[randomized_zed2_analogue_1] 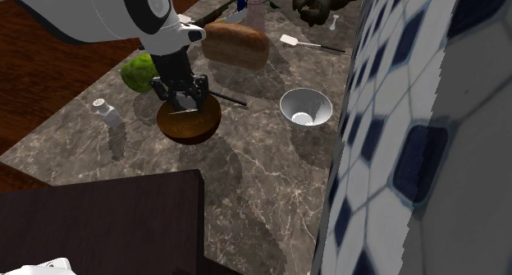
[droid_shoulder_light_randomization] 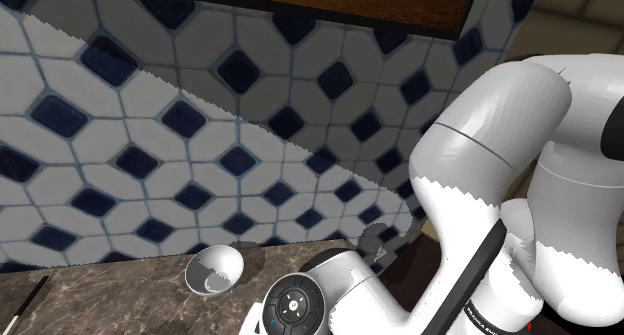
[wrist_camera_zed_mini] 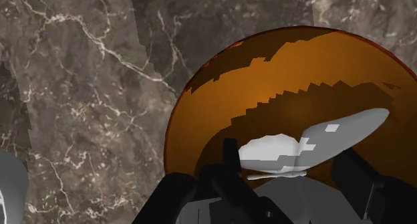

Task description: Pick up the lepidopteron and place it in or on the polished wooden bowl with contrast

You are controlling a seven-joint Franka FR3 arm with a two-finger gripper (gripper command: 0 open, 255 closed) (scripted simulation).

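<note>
Above the brown bowl (wrist_camera_zed_mini: 267, 62)
My gripper (randomized_zed2_analogue_1: 185, 101) is spread open, holding nothing; the grey butterfly (wrist_camera_zed_mini: 274, 152) lies in the bowl.

white arm (droid_shoulder_light_randomization: 500, 183) right; small white bowl (droid_shoulder_light_randomization: 213, 270) on marble counter (droid_shoulder_light_randomization: 100, 293); tiled wall (droid_shoulder_light_randomization: 150, 133) behind
</note>
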